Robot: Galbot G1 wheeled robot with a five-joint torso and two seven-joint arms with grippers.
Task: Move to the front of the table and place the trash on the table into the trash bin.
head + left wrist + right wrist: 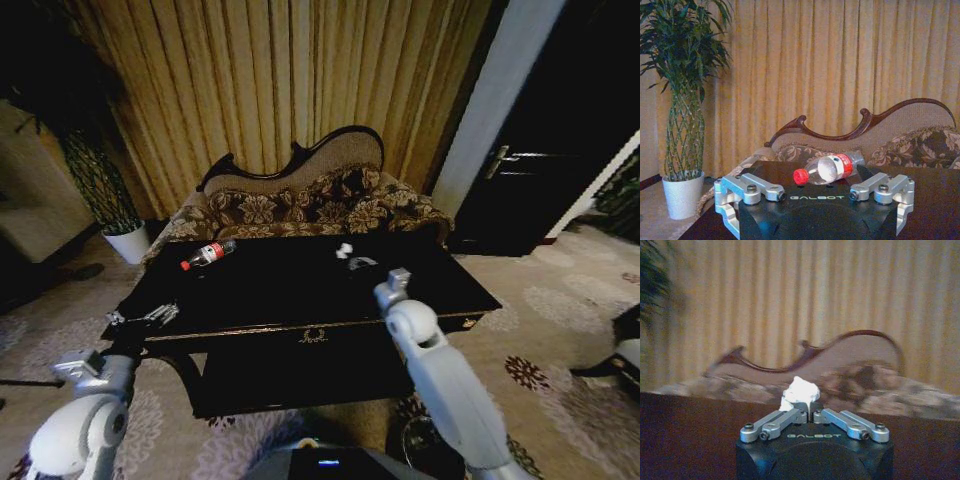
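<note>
The black glossy table [300,300] stands right before me. A clear bottle [208,254] with a red cap and label lies on its side at the far left. My left gripper [150,317] hovers open at the table's front left corner. In the left wrist view the bottle [832,167] lies just beyond the left gripper's [815,189] spread fingers. Crumpled white paper [345,250] sits at the far middle, held at the tips of my shut right gripper [361,263]. The right wrist view shows the paper [800,390] at the closed right gripper [810,412]. The trash bin is partly hidden behind my right arm.
A carved floral sofa [300,200] runs behind the table, in front of gold curtains [300,70]. A tall plant in a white pot [128,240] stands at the back left. A dark door [530,190] is at the right. Patterned carpet [560,340] surrounds the table.
</note>
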